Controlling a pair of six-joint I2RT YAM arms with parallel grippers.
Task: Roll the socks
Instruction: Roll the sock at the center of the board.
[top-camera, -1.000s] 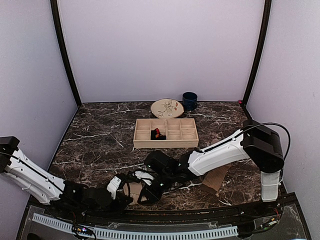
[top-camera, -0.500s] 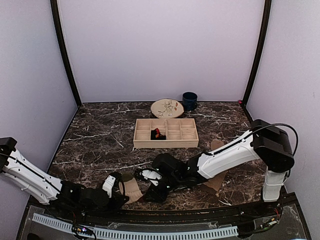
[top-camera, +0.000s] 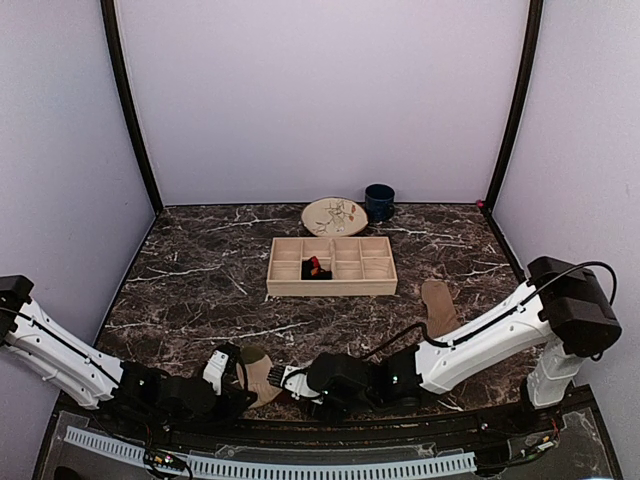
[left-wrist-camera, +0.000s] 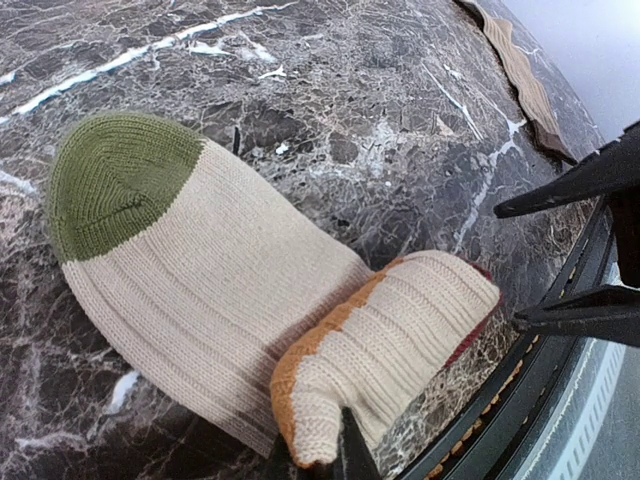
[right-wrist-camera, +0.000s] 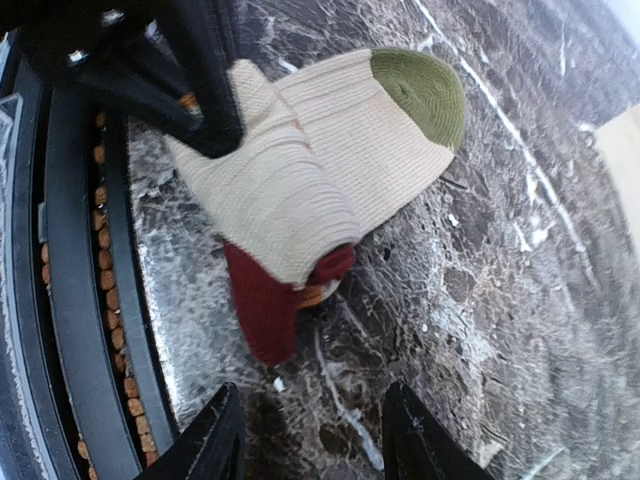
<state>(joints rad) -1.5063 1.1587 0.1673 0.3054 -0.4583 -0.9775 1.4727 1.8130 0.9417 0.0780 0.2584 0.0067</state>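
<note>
While the table (top-camera: 200, 270) carries the tray (top-camera: 330, 291) at centre, the striped sock (left-wrist-camera: 200, 270) lies at the near edge, cuff folded over. L gripper (left-wrist-camera: 318, 462) is clamped on the fold; R gripper (right-wrist-camera: 312, 440) stands apart-jawed just beside it, empty.

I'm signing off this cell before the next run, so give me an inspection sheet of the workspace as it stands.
Surface: dark marble table, no spills seen.
Job's things: cream sock with green toe partly folded at the near edge; tan sock lying on the right; black-and-red sock in the wooden tray.
Clutter: patterned plate and dark blue mug at the back.
Grippers: left gripper shut on the cream sock's folded end; right gripper open, empty.
Cables: black cable looped over the right arm.
Surroundings: lilac walls.
</note>
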